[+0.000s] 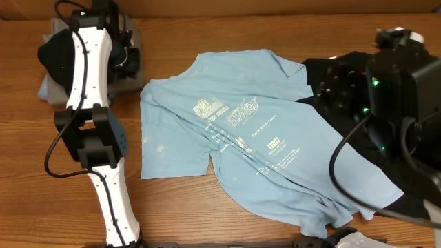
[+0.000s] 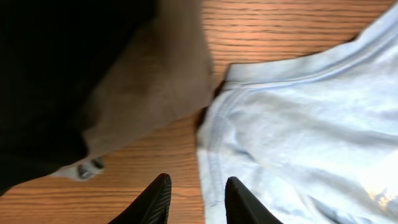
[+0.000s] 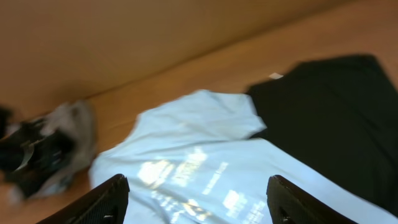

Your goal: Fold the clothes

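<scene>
While right wrist view blurs, right gripper (image 3: 198,186): spread wide, empty.
Left gripper (image 2: 198,180): parted over blue T-shirt (image 2: 298,124) hem.
Black garment (image 1: 311,72): right, half hidden under right arm (image 1: 403,69).

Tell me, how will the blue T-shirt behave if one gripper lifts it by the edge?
Likely floppy: the T-shirt lies wrinkled and flat, so it should sag from the held point. Probably light, since the cloth looks thin. Pushed on the wooden table, it would likely bunch rather than slide.
</scene>
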Motion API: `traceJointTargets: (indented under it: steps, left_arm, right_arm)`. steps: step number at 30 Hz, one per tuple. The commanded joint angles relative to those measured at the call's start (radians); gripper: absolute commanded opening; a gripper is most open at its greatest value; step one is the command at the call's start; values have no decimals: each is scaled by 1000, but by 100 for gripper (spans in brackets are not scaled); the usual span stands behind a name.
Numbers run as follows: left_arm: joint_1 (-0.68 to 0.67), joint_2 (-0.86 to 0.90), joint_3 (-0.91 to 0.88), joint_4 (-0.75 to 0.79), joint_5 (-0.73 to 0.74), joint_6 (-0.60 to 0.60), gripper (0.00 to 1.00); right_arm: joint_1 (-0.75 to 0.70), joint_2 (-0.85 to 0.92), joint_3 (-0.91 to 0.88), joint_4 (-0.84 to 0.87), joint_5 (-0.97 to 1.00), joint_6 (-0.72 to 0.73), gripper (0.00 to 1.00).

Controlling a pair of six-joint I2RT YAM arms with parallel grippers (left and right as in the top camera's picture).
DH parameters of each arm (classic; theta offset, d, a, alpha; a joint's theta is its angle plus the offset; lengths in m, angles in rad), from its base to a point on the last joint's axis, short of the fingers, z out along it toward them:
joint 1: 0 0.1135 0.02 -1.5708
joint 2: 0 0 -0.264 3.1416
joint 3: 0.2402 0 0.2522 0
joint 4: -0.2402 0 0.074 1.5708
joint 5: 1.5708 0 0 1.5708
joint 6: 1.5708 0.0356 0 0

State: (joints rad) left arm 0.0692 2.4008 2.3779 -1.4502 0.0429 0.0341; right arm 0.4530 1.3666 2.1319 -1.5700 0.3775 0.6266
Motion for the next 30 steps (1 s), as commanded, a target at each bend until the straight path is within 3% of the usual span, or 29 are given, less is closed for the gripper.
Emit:
traceJointTargets:
  steps: [1, 6, 9, 10, 14, 15, 27, 30]
  left_arm:
    - [-27, -34, 29, 8, 54, 34, 33]
    - [-63, -81, 74, 9, 132, 68, 32]
    - [-90, -114, 92, 8, 218, 93, 34]
    - [-102, -126, 92, 10, 253, 103, 40]
    - [-150, -140, 92, 14, 359, 103, 88]
    - [-161, -139, 92, 17, 375, 103, 93]
    - [-270, -138, 92, 53, 371, 104, 94]
    - [-276, -138, 92, 52, 369, 104, 95]
  right_arm:
    - [-96, 28, 16, -39, 47, 91, 75]
    - [-288, 103, -3, -77, -3, 102, 73]
    - [-382, 167, -31, -55, -92, 23, 74]
    - [-408, 190, -40, -48, -123, -1, 73]
    - [-503, 302, -77, -27, -198, -80, 73]
    - [-525, 333, -86, -21, -205, -95, 73]
    - [-861, 702, -119, 148, -298, -198, 69]
    - [-929, 768, -119, 207, -294, -279, 74]
